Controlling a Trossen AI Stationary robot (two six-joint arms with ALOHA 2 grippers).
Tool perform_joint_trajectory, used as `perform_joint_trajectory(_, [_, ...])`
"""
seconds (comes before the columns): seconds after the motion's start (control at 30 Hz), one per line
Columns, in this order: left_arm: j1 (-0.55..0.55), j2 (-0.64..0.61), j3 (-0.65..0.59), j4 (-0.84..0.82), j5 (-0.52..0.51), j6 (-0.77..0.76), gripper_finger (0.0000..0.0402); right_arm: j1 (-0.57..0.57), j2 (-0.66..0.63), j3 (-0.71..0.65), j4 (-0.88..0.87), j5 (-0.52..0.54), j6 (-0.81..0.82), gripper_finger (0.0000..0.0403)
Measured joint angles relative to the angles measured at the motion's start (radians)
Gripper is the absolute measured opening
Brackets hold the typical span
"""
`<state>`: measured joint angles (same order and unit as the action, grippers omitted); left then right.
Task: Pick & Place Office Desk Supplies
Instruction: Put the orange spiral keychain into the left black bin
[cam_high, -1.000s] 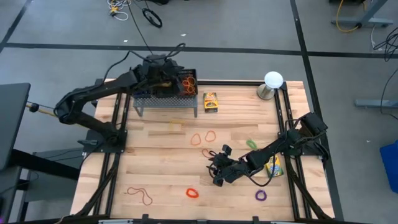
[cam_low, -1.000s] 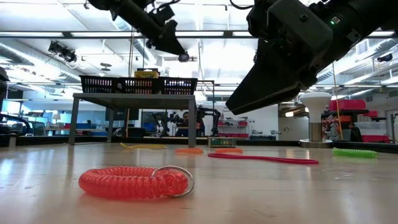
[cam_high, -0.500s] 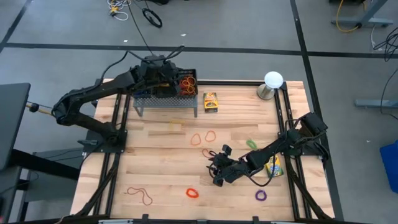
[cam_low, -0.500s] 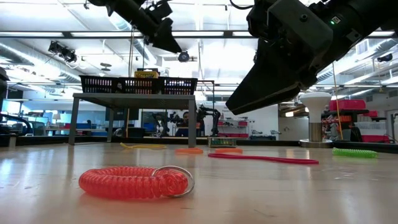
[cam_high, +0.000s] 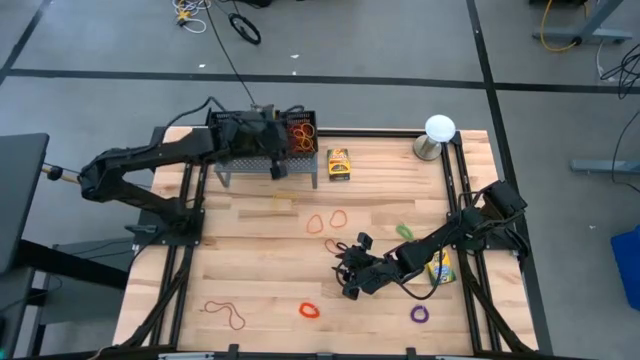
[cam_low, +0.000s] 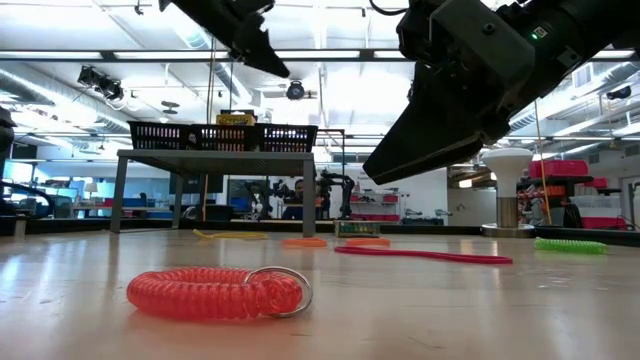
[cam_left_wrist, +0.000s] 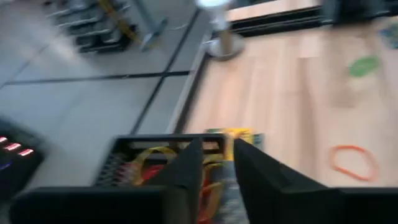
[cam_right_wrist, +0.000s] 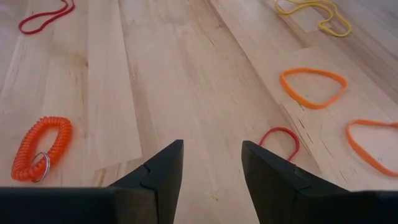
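We are holding our left jaws (cam_high: 275, 160) over the black wire basket (cam_high: 262, 140) on its grey metal stand at the far left of the wooden surface (cam_high: 260, 260); they are standing a little apart with nothing between them. Rubber bands are lying in the basket, and a yellow-and-green crayon box (cam_high: 339, 164) beside it. An orange coiled band (cam_right_wrist: 41, 149) is lying near the front. Our right jaws (cam_high: 350, 275) are hovering apart, low over a small red rubber loop (cam_right_wrist: 280, 142).
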<state>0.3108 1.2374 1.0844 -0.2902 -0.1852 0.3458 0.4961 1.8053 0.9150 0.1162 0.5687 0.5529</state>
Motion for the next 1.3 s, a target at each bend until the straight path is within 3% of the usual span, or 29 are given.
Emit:
perform_joint_trajectory(0.2, [-0.054,-0.062,-0.234,0.227,0.056,0.004,0.0009,0.000,0.000,0.000,0.001,0.000,0.000,0.0174])
perform_joint_trajectory(0.47, [-0.129,-0.114,-0.534,0.647,0.056,-0.107,0.0019,0.000,0.000,0.000,0.002,0.000,0.000,0.0174])
perform_joint_trajectory(0.77, [-0.299,-0.114,-0.752,1.017,0.055,-0.149,0.0008,0.000,0.000,0.000,0.002,0.000,0.000,0.0174])
perform_joint_trajectory(1.1, [-0.512,-0.102,-0.811,1.046,0.056,-0.170,0.0011,0.000,0.000,0.000,0.002,0.000,0.000,0.0174])
perform_joint_trajectory(1.3, [-0.602,-0.102,-0.811,0.952,0.056,-0.185,0.0011,0.000,0.000,0.000,0.002,0.000,0.000,0.0174])
